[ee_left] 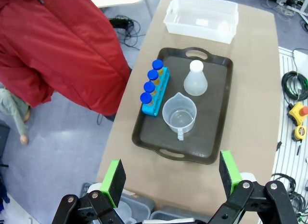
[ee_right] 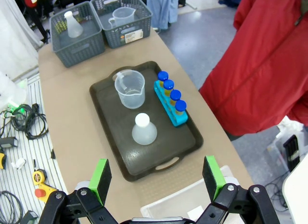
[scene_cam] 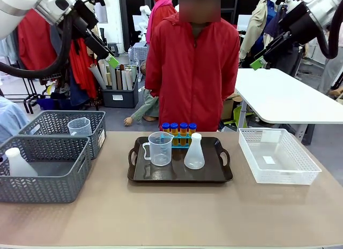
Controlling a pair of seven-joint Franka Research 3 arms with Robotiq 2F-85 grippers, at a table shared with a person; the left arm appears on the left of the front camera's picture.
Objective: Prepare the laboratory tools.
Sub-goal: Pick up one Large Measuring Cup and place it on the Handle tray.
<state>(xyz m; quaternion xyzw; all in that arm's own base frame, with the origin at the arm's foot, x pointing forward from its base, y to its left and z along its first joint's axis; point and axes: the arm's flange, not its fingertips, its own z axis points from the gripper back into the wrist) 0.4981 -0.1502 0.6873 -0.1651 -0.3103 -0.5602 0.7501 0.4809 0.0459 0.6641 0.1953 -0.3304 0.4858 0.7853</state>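
Left wrist view: the left gripper (ee_left: pixel 171 178) hangs high over the table, jaws wide and empty (the right gripper (ee_right: pixel 156 173) likewise), above a dark tray (ee_left: pixel 219 118). The tray holds a clear beaker (ee_left: pixel 179 114), a conical flask (ee_left: pixel 195 79) and a blue tube rack (ee_left: pixel 156 91) carrying four blue-capped orange tubes (ee_left: pixel 150 86). Outward, two grey baskets (scene_cam: pixel 48 158) each hold another flask (scene_cam: pixel 19 163) or beaker (scene_cam: pixel 79 126), opposite an empty white basket (scene_cam: pixel 278 155).

Beyond my tan worktop (scene_cam: pixel 171 217) the floor (scene_cam: pixel 118 118) was grey and evenly lit. A white table (scene_cam: pixel 289 99) stood at the far right. Red coats (scene_cam: pixel 35 40) hung on a rack to the far left, beside a dark bin (scene_cam: pixel 120 93) of rolled paper. Cables (ee_right: pixel 19 120) lay coiled on the floor beside my worktop.
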